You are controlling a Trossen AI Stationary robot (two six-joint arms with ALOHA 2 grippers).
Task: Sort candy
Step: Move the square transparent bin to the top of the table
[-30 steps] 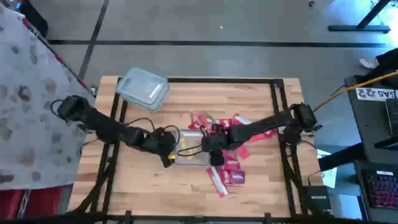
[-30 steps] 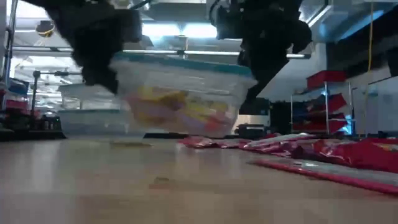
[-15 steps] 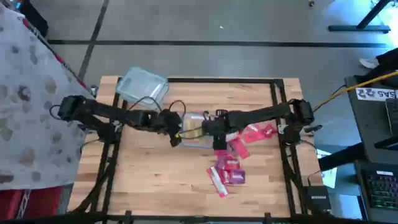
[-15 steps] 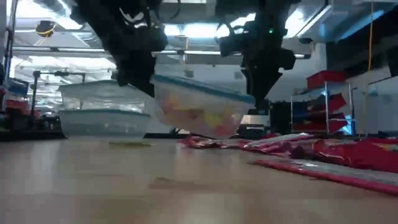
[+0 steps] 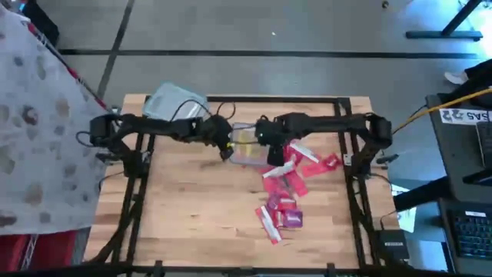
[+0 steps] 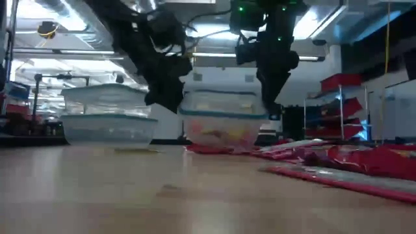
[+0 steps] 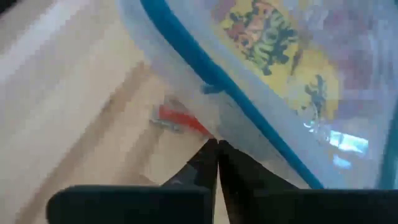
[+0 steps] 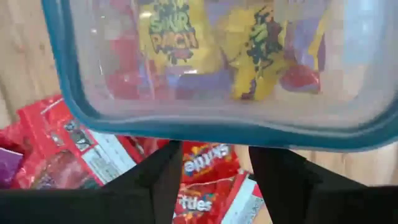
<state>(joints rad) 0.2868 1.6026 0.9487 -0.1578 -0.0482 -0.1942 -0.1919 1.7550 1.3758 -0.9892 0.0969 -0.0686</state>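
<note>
A clear tub (image 5: 247, 142) with a blue-rimmed lid holds yellow candy packets (image 8: 249, 43). It sits level between my two grippers at the table's middle, toward the far side. I cannot tell from the low view whether its bottom (image 6: 221, 142) touches the table. My left gripper (image 5: 225, 148) is shut at the tub's left end. My right gripper (image 5: 269, 148) stands at its right end with fingers apart. Red candy packets (image 5: 288, 185) lie flat on the table to the right and nearer. My left gripper (image 7: 216, 163) meets the tub's clear wall (image 7: 239, 134) just under the blue rim with its shut fingertips, slanting down from the table's left. I cannot tell whether anything is pinched. My right gripper (image 8: 214, 165) comes from above, and both fingertips (image 8: 163, 163) run in under the blue rim (image 8: 211, 134) at the tub's right end, which hides them. The fingers stay apart, and candy on the table shows between them.
A second clear tub (image 5: 175, 106) with its lid on stands at the far left corner. Black frame rails (image 5: 342, 154) run along the table's sides. Bare wood lies at the near left (image 5: 192, 208).
Both grippers have carried the tub from the table's middle toward the far edge. The tub hung tilted, its right end lower, and now sits level. The candy packets on the table have stayed in place.
</note>
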